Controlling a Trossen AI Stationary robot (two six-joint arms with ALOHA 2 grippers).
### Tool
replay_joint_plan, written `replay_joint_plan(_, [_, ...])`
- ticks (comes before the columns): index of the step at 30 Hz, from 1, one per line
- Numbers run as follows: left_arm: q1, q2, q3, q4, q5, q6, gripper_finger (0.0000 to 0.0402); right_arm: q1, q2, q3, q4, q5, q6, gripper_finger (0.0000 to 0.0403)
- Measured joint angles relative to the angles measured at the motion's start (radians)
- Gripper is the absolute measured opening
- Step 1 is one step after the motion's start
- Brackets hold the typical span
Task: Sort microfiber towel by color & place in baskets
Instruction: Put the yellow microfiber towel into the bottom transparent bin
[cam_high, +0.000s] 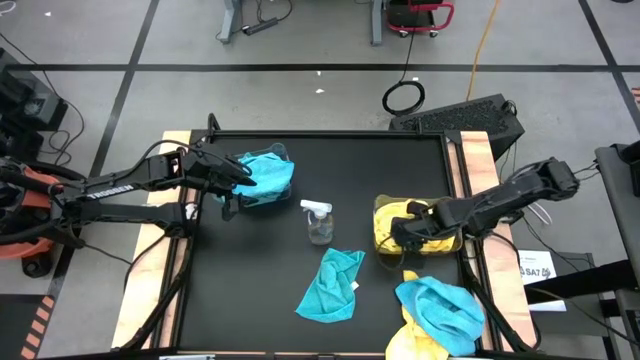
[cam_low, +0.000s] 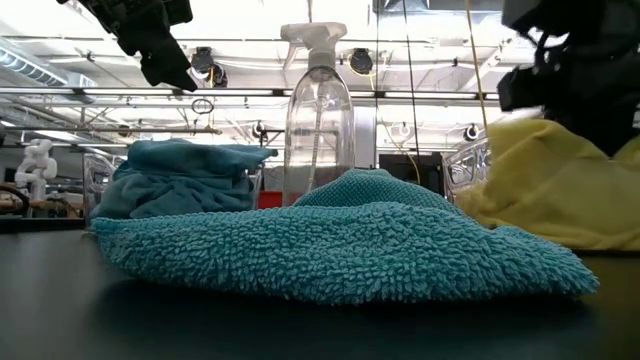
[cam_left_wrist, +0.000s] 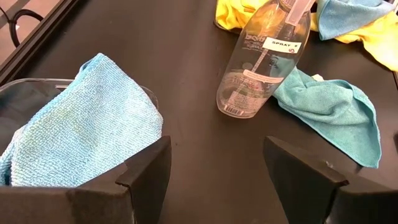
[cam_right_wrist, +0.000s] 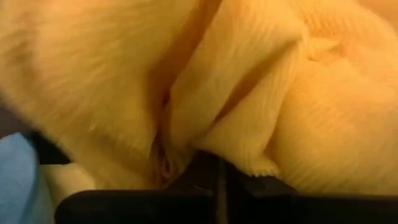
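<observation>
My left gripper (cam_high: 235, 190) (cam_left_wrist: 214, 180) is open and hovers just above the left basket (cam_left_wrist: 25, 84), touching nothing. The basket holds turquoise towels (cam_high: 265, 175) (cam_left_wrist: 81, 130). My right gripper (cam_high: 400, 235) (cam_right_wrist: 217, 186) is shut on a yellow towel (cam_high: 385, 222) (cam_low: 560, 190) in the pile at the right basket, which the cloth mostly hides. One turquoise towel (cam_high: 332, 285) (cam_low: 340, 250) lies flat on the table. A mixed heap of turquoise and yellow towels (cam_high: 440, 315) lies near the table's near right corner. My right gripper pinches a raised fold (cam_right_wrist: 205, 143) of the yellow towel between its two fingers, at the top of the pile. How many layers it has, I cannot tell. The fingers slant down from the table's right side. The rest of the towel rests on the yellow pile.
A clear spray bottle (cam_high: 320, 222) (cam_left_wrist: 264, 56) stands upright mid-table between the two baskets, close to the lone turquoise towel. Wooden rails (cam_high: 480, 160) run along the table's left and right sides. Bare black tabletop (cam_high: 240, 290) shows at the near left.
</observation>
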Motion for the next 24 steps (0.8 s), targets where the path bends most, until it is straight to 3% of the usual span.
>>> replay_joint_plan(8, [0.0,0.0,0.0,0.0,0.0,0.0,0.0261,-0.047,0.122,0.003,0.044,-0.076,-0.024,0.0])
replay_joint_plan(15, [0.0,0.0,0.0,0.0,0.0,0.0,0.0261,-0.058,0.133,0.002,0.047,-0.101,-0.017,0.0004])
replay_joint_plan(24, [0.0,0.0,0.0,0.0,0.0,0.0,0.0261,-0.059,0.032,0.016,0.018,-0.129,-0.003,0.007])
